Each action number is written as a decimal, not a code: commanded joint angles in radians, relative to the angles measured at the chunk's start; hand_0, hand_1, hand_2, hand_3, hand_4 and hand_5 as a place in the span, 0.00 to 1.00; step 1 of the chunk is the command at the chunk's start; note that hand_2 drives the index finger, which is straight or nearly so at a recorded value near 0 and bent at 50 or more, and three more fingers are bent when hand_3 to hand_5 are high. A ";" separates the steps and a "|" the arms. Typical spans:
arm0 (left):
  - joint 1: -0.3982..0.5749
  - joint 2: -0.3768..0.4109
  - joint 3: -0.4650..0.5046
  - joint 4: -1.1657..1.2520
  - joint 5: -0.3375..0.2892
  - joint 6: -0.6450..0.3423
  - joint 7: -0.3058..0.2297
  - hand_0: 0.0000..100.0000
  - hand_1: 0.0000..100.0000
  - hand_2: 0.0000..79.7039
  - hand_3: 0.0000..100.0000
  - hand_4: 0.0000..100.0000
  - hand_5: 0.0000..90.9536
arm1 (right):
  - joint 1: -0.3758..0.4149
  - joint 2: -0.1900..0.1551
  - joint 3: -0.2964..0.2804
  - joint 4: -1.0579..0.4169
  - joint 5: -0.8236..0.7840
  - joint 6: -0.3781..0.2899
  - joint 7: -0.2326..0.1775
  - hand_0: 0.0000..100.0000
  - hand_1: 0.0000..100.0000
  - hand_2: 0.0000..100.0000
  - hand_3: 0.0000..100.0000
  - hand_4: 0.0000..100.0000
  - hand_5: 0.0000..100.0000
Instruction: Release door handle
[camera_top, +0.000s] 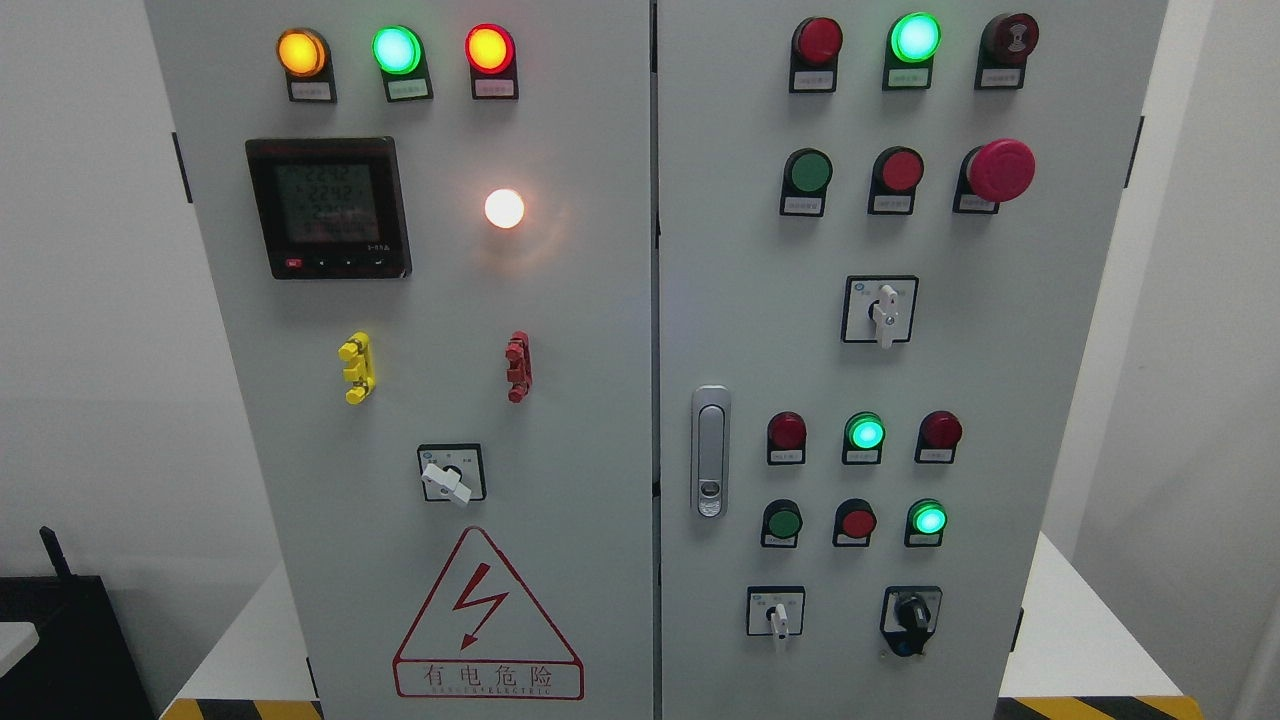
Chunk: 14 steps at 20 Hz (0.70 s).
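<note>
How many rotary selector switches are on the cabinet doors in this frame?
4. One on the left door above the warning triangle; three on the right door: upper middle, bottom left, and a black-knobbed one at bottom right. None appear hidden.

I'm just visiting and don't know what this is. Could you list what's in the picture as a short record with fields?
object: tall grey metal electrical cabinet with two doors, both shut
door handle: silver metal handle on the right door, by the centre seam, nothing touching it
left door: dark digital meter, glowing white round lamp, red lightning warning triangle
right door: big red mushroom-shaped button
robot hands: none in view
</note>
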 joint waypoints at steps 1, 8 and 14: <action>0.000 0.000 0.011 0.017 0.000 0.000 0.001 0.12 0.39 0.00 0.00 0.00 0.00 | -0.002 -0.001 -0.006 0.000 0.000 -0.001 -0.002 0.38 0.05 0.00 0.04 0.00 0.00; 0.000 0.000 0.011 0.017 0.000 0.000 0.001 0.12 0.39 0.00 0.00 0.00 0.00 | -0.002 -0.001 -0.006 0.000 0.001 -0.001 -0.002 0.37 0.05 0.00 0.06 0.00 0.00; 0.000 0.000 0.011 0.017 0.000 0.000 0.001 0.12 0.39 0.00 0.00 0.00 0.00 | -0.037 0.001 0.002 -0.009 0.240 -0.076 -0.052 0.35 0.09 0.00 0.20 0.14 0.00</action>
